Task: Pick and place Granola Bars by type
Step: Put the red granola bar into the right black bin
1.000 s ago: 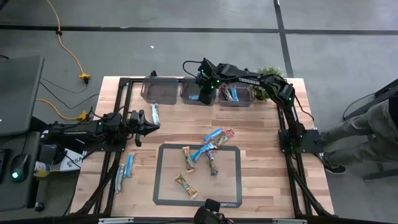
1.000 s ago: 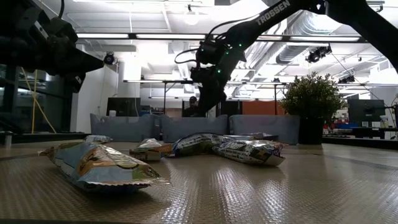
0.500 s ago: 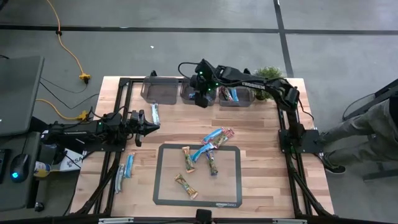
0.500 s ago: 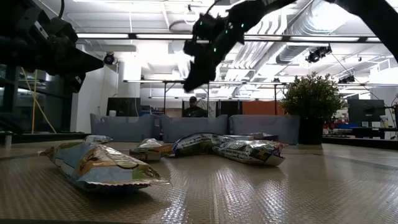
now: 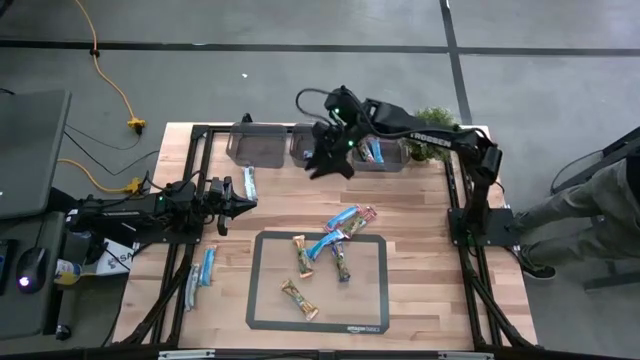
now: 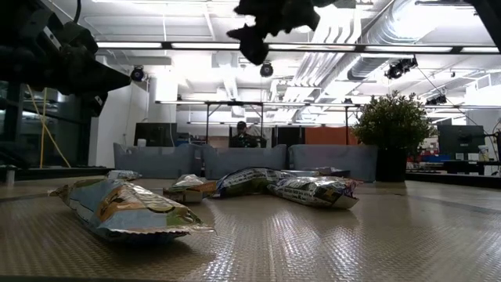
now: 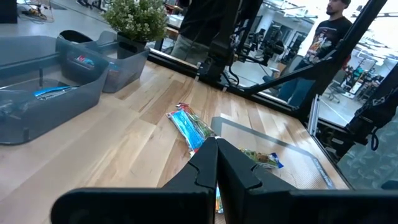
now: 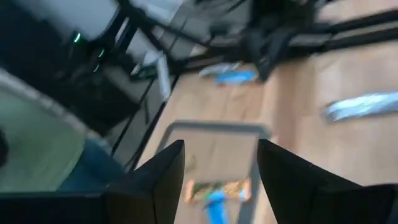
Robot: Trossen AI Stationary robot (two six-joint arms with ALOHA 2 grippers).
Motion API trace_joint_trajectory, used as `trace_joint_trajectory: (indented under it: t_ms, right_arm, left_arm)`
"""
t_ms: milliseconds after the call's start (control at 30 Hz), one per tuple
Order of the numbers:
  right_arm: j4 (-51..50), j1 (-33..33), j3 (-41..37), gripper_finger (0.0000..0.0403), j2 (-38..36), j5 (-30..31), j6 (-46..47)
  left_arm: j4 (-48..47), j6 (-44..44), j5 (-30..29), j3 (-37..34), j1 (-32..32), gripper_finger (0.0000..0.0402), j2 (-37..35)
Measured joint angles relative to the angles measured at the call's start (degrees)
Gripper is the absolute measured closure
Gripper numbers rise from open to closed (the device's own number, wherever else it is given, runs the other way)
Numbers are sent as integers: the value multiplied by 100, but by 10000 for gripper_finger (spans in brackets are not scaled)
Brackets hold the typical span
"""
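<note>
Since a second ago our right gripper (image 5: 329, 160) has lifted out of the middle bin (image 5: 312, 146) and swung toward the near side of the row of bins, its jaws spreading a little more but still only partly open; they hold nothing.

We take the grey mat (image 5: 266, 300) as our landmark. The loose granola bars lie on and around it: a bright blue bar (image 5: 324, 245) crosses its far edge on a diagonal, with another blue bar (image 5: 342, 218) and a red-pink bar (image 5: 362, 218) just beyond that edge, also slanted. Two tan bars (image 5: 299, 254) and one more (image 5: 297, 299) sit on the mat. So the next pick lies from our right jaws back toward the mat, and the right arm is the nearer one to that cluster.

Our left gripper (image 5: 243, 203) waits off the mat's left far corner, jaws closed and empty, with a pale bar (image 5: 249, 182) just beyond it and two more pale bars (image 5: 201, 274) left of the mat.

Along the tabletop's far edge, the left bin (image 5: 256, 143) looks empty, the middle one holds a blue bar, and the right bin (image 5: 378, 153) holds a red-pink bar and a blue bar.
</note>
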Motion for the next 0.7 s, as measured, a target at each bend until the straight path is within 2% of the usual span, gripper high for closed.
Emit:
trace_joint_trajectory:
  t_ms: [133, 367, 433, 533, 700]
  right_arm:
    - [-1093, 445, 0, 214, -154, 742, -928]
    - [-3122, 1474, -36, 214, -166, 3055, -2282]
    - [-3262, 1746, -157, 214, -173, 3559, -2418]
    - [-3301, 2078, -450, 214, -171, 3966, -2514]
    - [-2766, 2499, -1295, 214, -162, 4831, -2723]
  left_arm:
    - [-2, 1, 0, 0, 0, 401, 0]
    - [-1, 2, 0, 0, 1, 401, 0]
    - [-1, 2, 0, 0, 1, 401, 0]
    - [-2, 0, 0, 0, 0, 401, 0]
    - [-2, 1, 0, 0, 1, 401, 0]
